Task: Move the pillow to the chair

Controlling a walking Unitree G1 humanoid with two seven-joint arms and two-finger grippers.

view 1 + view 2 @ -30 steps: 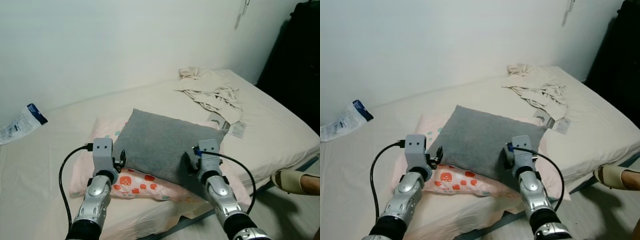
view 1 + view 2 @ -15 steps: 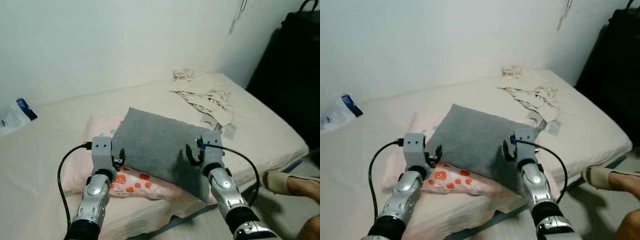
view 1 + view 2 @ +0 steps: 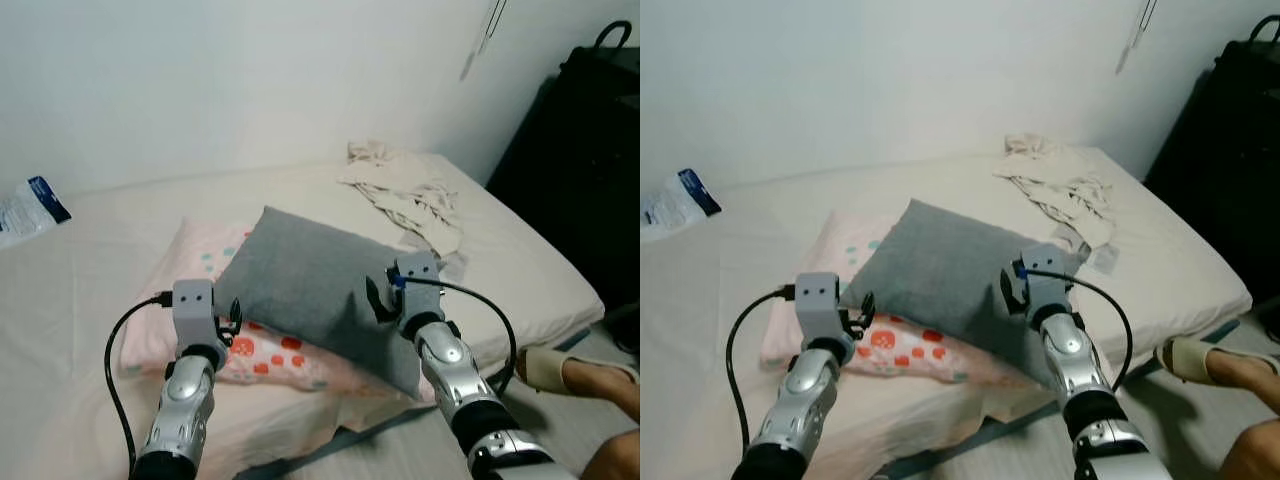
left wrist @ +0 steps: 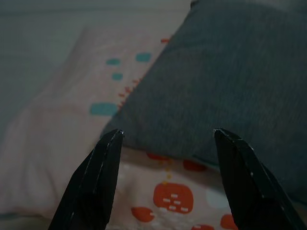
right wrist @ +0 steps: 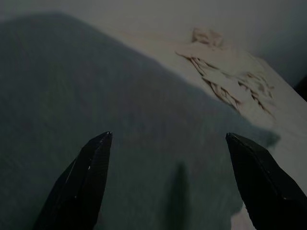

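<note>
The gray pillow [image 3: 318,288] lay on a pink pillow [image 3: 200,310] on the bed [image 3: 90,260]. Left gripper [image 4: 165,177] & right gripper [image 5: 165,184] were both spread wide w/ nothing held, one at each side. It looked soft, light & floppy, so prob best pinched at both side edges.

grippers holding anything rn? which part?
Nothing held. Left gripper and right gripper both have jaws open, poised at the near edge of the grey pillow, not closed on it.
</note>
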